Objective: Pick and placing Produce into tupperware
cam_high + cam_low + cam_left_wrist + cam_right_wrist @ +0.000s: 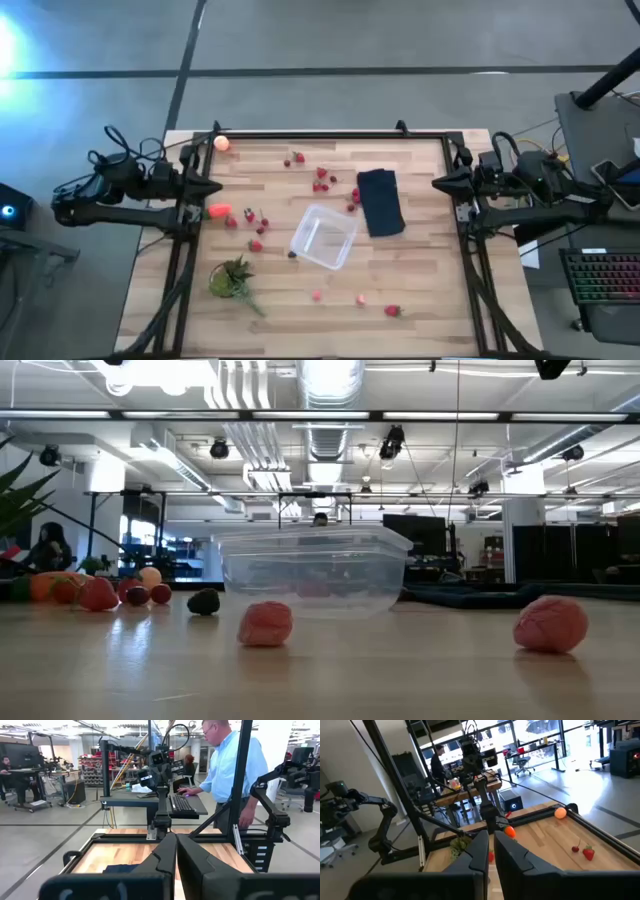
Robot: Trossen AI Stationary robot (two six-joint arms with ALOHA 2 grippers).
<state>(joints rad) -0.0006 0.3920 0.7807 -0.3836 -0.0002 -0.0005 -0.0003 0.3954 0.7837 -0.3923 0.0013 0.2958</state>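
While both arms wait at the table's side edges, nothing has been lifted and the box (323,237) looks empty, near the table's middle, open side up.

Nearest the camera edge lie three loose berries (392,310), right of a green bunch (230,278). Further in, a cluster of berries (256,245) sits just left of the box, with the long orange piece (219,211) at its left end. That piece lies just beside the left gripper (212,188), a little nearer than its tips, and its long axis runs left to right, roughly in line with the arm. The left arm is clearly the nearer one for it; I judge a short reach down and inward would meet it.

The left fingers (165,855) are closed together on nothing. The right gripper (440,182) is likewise pinched closed and empty, well apart from any produce, with a dark cloth (380,201) between it and the box.

Farther off, more berries (322,179) scatter behind the box, and the orange ball (222,142) rests at the far left corner.
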